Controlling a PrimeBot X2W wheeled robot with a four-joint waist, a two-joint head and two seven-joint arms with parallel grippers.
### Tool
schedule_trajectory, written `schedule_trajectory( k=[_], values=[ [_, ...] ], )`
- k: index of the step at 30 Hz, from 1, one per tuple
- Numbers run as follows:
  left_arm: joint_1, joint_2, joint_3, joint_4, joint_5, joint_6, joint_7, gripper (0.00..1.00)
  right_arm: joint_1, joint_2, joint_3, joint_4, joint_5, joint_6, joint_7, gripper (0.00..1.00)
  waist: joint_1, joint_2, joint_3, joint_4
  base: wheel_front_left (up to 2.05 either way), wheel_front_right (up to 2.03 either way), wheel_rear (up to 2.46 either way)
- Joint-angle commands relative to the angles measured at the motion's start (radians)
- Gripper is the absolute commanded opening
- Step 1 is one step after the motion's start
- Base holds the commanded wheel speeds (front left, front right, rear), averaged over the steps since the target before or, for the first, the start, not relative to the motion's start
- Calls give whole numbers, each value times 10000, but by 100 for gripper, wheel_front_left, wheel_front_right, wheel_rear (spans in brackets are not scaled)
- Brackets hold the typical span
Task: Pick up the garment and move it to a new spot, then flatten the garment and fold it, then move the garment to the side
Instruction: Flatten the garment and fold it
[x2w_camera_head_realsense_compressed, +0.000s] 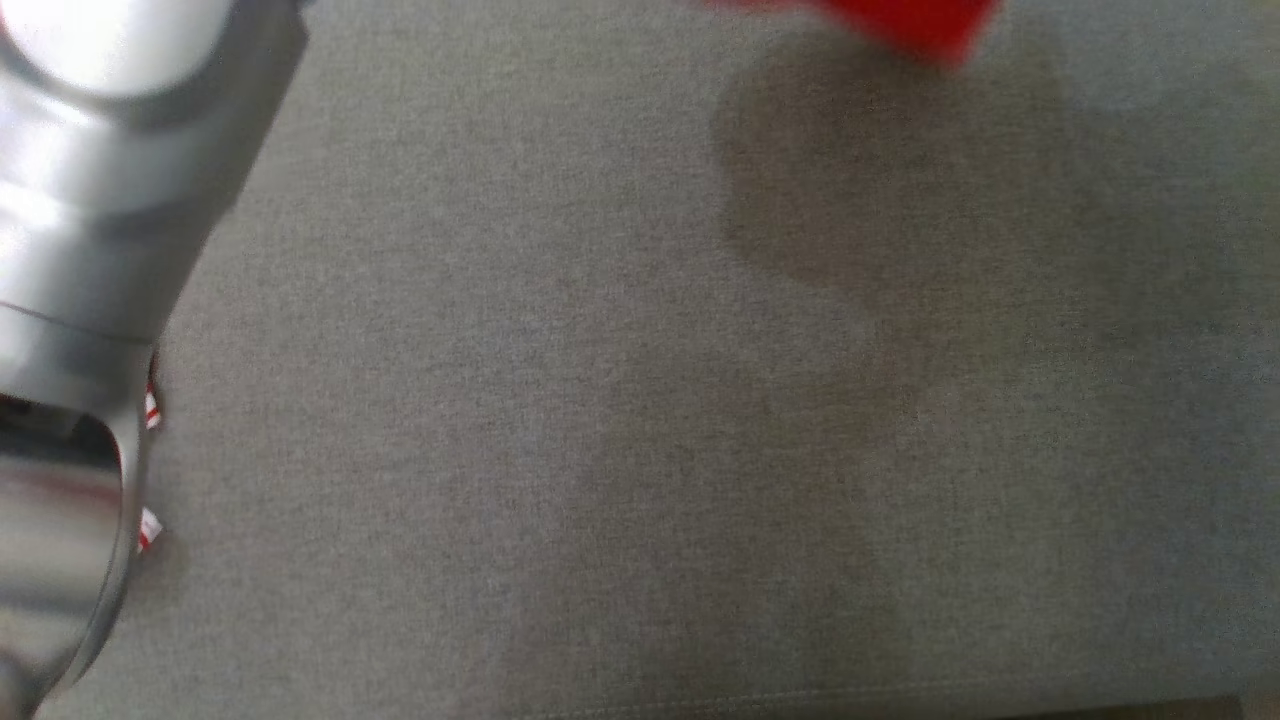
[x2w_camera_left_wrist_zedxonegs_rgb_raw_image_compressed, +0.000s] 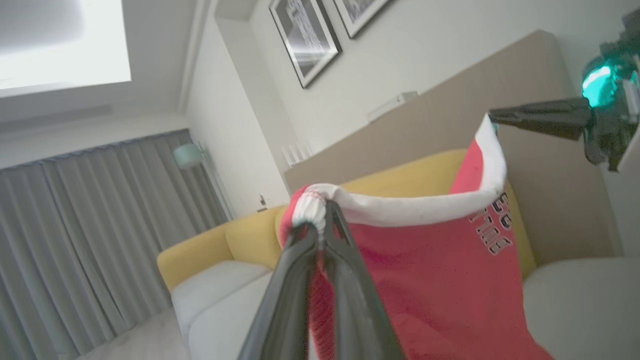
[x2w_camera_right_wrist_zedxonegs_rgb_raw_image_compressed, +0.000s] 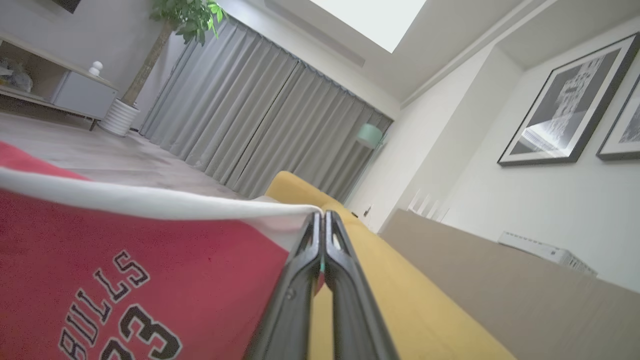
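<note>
The garment (x2w_camera_left_wrist_zedxonegs_rgb_raw_image_compressed: 425, 270) is a red mesh jersey with a white top edge and dark white-outlined letters, hanging stretched in the air between both grippers. My left gripper (x2w_camera_left_wrist_zedxonegs_rgb_raw_image_compressed: 322, 210) is shut on a bunched corner with red-and-white striped trim. The right gripper (x2w_camera_left_wrist_zedxonegs_rgb_raw_image_compressed: 492, 117) pinches the other top corner in the left wrist view. In the right wrist view my right gripper (x2w_camera_right_wrist_zedxonegs_rgb_raw_image_compressed: 322, 216) is shut on the white edge of the garment (x2w_camera_right_wrist_zedxonegs_rgb_raw_image_compressed: 125, 260), whose lettering and number face the camera. A red blur of the garment (x2w_camera_head_realsense_compressed: 900, 25) shows at the top of the head view.
A grey fabric surface (x2w_camera_head_realsense_compressed: 640, 400) spreads below, with my pale left forearm (x2w_camera_head_realsense_compressed: 90, 250) over its left side. Behind stand a yellow sofa (x2w_camera_left_wrist_zedxonegs_rgb_raw_image_compressed: 240, 235) with pale cushions, a wooden panel (x2w_camera_left_wrist_zedxonegs_rgb_raw_image_compressed: 540, 190), grey curtains (x2w_camera_right_wrist_zedxonegs_rgb_raw_image_compressed: 250, 125), framed pictures (x2w_camera_right_wrist_zedxonegs_rgb_raw_image_compressed: 565, 110) and a potted plant (x2w_camera_right_wrist_zedxonegs_rgb_raw_image_compressed: 150, 60).
</note>
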Motion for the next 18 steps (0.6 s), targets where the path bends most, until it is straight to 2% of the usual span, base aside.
schedule_trajectory(
  k=[1, 5, 8, 14, 18],
  values=[
    [-717, 216, 792, -643, 290, 171, -32, 0, -514, -260, -10, -167, -162, 65, -190, 0, -3, 0, 147, 63, 0, 0, 0],
    [-244, 232, 1466, -1602, 894, 167, -34, 0, -666, -475, -262, -218, -298, 65, -393, 0, -3, 0, 219, 113, 0, 0, 0],
    [879, 445, 1731, -2519, 1280, 10, -35, 0, 79, -690, -637, -687, -273, 65, -472, 0, -3, 0, 154, 145, 0, 0, 0],
    [4206, 1155, 897, -3759, 1452, -150, -36, 0, 3887, -979, -1480, -2463, -70, 65, -384, 0, -3, 0, -258, 255, 0, 0, 0],
    [6397, 1163, -415, -4295, 1145, -160, -37, 0, 7204, -591, -2750, -4234, -40, 65, 176, 0, -3, 0, -418, 272, 0, 0, 0]
  ],
)
